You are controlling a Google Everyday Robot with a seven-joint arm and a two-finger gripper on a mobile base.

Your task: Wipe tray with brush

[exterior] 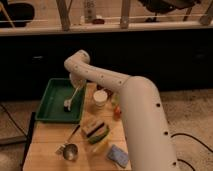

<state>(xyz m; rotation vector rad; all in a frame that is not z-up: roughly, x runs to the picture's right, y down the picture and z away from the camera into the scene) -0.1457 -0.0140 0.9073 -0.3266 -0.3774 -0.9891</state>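
Note:
The dark-green tray (51, 95) lies at the back left of the wooden table. My gripper (77, 85) hangs over the tray's right half, at the end of the white arm that arches in from the right. It is shut on the brush (73, 97). The thin whitish handle slants down and to the left from the gripper. The brush's small pale head (67, 105) rests on the tray floor near the middle right. The fingers themselves are mostly hidden by the wrist.
A white cup (100, 97) stands just right of the tray. A striped sponge block (95, 130), a metal ladle (70, 151), a blue item (117, 156) and a small red item (116, 111) lie on the table (45, 142). A dark counter runs behind.

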